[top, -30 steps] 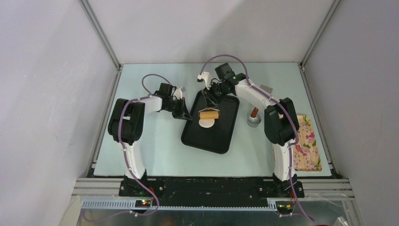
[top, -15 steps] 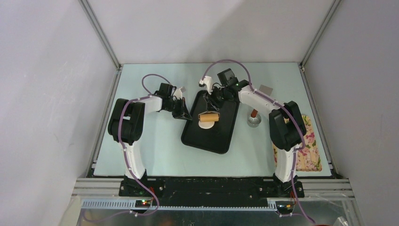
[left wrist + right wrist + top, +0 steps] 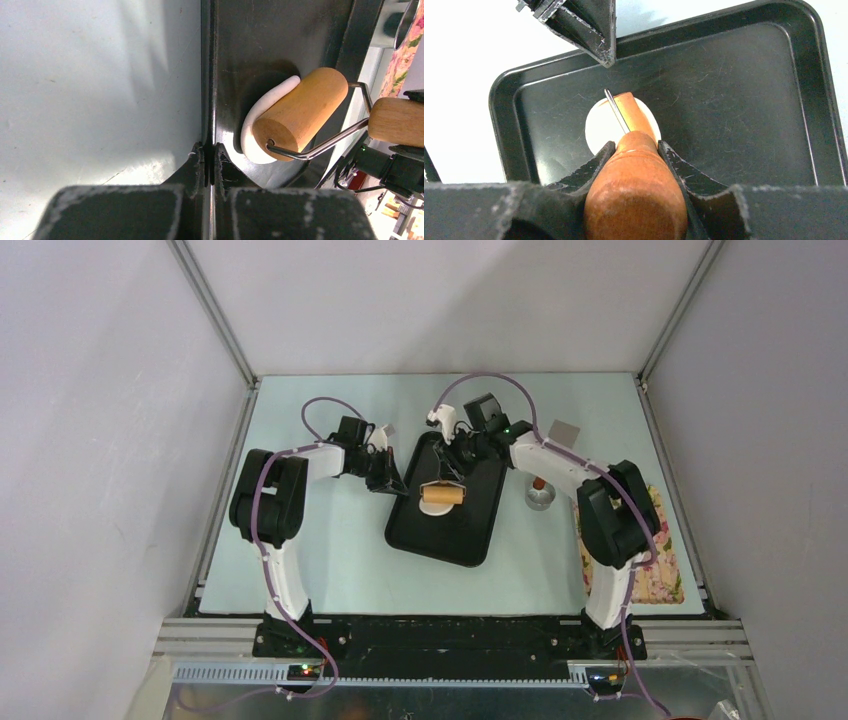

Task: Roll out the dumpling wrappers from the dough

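The dough (image 3: 436, 508) is a flattened white disc lying on the black tray (image 3: 456, 536). A wooden roller (image 3: 441, 495) sits on top of it and covers part of it. My right gripper (image 3: 636, 145) is shut on the roller's wooden handle (image 3: 636, 195), above the tray's far half (image 3: 456, 456). The dough (image 3: 598, 129) shows beyond the handle and bulges from under the roller (image 3: 300, 112) as a white edge (image 3: 251, 120). My left gripper (image 3: 209, 150) is shut on the tray's left rim (image 3: 207, 75), at the tray's left side (image 3: 392, 483).
A round steel cup (image 3: 540, 496) with a brown-handled tool in it stands right of the tray. A floral cloth (image 3: 655, 545) lies at the table's right edge. A small grey square (image 3: 566, 430) lies at the back right.
The roller has travelled toward the near side, from the dough's far edge onto the dough. The right arm moved with it. The left gripper has stayed on the tray rim.
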### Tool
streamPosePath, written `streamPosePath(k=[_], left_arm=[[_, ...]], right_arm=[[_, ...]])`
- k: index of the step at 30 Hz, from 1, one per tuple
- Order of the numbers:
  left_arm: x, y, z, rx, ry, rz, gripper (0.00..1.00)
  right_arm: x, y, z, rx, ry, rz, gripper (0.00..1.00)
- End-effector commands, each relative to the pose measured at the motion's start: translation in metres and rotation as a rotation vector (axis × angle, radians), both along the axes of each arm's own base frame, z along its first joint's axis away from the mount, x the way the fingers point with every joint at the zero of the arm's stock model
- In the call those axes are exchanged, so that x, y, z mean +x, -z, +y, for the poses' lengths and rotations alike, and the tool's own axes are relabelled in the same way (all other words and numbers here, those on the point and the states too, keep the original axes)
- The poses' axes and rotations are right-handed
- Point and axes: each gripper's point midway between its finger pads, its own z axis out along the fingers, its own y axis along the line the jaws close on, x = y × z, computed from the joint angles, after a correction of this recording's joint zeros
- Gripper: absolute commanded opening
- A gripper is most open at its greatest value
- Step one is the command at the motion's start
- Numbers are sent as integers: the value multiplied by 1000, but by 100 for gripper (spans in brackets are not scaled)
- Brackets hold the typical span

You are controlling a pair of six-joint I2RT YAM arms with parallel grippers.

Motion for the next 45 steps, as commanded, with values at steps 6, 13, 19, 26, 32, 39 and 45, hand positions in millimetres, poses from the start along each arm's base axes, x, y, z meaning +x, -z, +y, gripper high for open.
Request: streamPosePath(k=[6, 13, 19, 26, 32, 39, 45], left_arm=[[-21, 31, 20, 104, -28, 119, 0], [-21, 31, 20, 105, -28, 119, 0], [-21, 31, 20, 105, -29, 120, 0], [-21, 31, 20, 106, -30, 118, 0], [-21, 30, 20, 106, -28, 117, 0], [-20, 30, 20, 104, -28, 115, 0], [-20, 29, 20, 104, -27, 113, 0]], right_arm=[[-60, 68, -39, -257, 122, 113, 0], [-43, 0, -23, -122, 129, -32, 0], [-25, -83, -9, 48, 145, -24, 0], [-28, -73, 10, 69, 116, 16, 0], [-34, -27, 5, 4, 107, 81, 0], [-51, 14, -7, -100, 69, 97, 0], [-82, 31, -10, -136, -1, 163, 0]])
